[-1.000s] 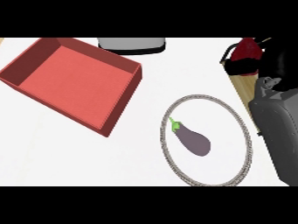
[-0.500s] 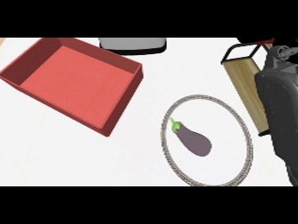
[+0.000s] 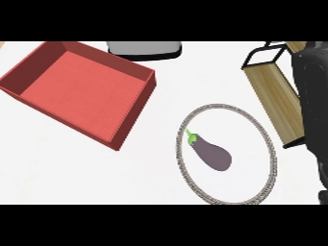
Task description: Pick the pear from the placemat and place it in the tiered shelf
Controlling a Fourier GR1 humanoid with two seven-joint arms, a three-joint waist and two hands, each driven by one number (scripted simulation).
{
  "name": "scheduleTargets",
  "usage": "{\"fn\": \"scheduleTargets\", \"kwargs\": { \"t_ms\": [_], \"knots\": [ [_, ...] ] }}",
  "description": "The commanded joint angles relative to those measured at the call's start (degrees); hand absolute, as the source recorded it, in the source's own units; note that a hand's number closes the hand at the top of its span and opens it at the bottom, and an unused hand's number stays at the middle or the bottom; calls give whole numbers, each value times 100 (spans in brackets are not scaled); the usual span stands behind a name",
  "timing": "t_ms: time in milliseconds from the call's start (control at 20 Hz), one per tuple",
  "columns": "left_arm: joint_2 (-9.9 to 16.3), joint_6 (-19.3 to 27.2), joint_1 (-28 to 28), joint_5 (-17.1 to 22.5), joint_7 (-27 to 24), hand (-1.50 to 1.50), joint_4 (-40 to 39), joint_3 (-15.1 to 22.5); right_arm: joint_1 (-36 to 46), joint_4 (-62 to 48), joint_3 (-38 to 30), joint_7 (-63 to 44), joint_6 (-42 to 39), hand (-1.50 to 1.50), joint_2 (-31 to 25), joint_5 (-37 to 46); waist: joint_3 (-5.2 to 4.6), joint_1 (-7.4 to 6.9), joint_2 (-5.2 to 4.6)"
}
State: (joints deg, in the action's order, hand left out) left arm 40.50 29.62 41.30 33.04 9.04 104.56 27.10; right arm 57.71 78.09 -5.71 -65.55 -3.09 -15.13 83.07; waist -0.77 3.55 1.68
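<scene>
A purple eggplant (image 3: 210, 152), not a pear, lies on the round placemat (image 3: 267, 144). The right arm (image 3: 322, 105) covers part of the wooden shelf (image 3: 274, 98); I cannot tell how its hand is. It might bump the shelf when moving.

The eggplant (image 3: 210, 152) looks glossy-smooth; the placemat (image 3: 227, 109) has a rough woven rim; the shelf (image 3: 274, 98) shows wood (black-framed).

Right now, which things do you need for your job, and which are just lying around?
For the job:
- round placemat
- wooden tiered shelf, at the right
- right forearm, beside the shelf

Just lying about:
- purple eggplant (no pear shows), lying on the mat
- red tray, nothing in it
- grey and black thing at the top edge, cannot tell what
</scene>
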Motion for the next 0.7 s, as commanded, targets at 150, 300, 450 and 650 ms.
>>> {"fn": "scheduleTargets", "kwargs": {
  "t_ms": [150,300,450,650],
  "knots": [
    [127,-36,-1361,-337,-763,0,237,-875,540,-385,-446,-773,-691,150,-7,455,11,118,-5],
    [169,47,-1428,-370,-758,0,323,-847,728,-611,-603,-749,-823,150,-77,727,20,111,-48],
    [199,16,-1369,-325,-808,0,347,-807,699,-752,-753,-617,-918,150,-136,908,25,152,-51],
    [312,-29,-1380,-210,-797,0,311,-884,768,-922,-1021,-500,-1008,150,-195,1074,35,125,-69]
  ]
}}
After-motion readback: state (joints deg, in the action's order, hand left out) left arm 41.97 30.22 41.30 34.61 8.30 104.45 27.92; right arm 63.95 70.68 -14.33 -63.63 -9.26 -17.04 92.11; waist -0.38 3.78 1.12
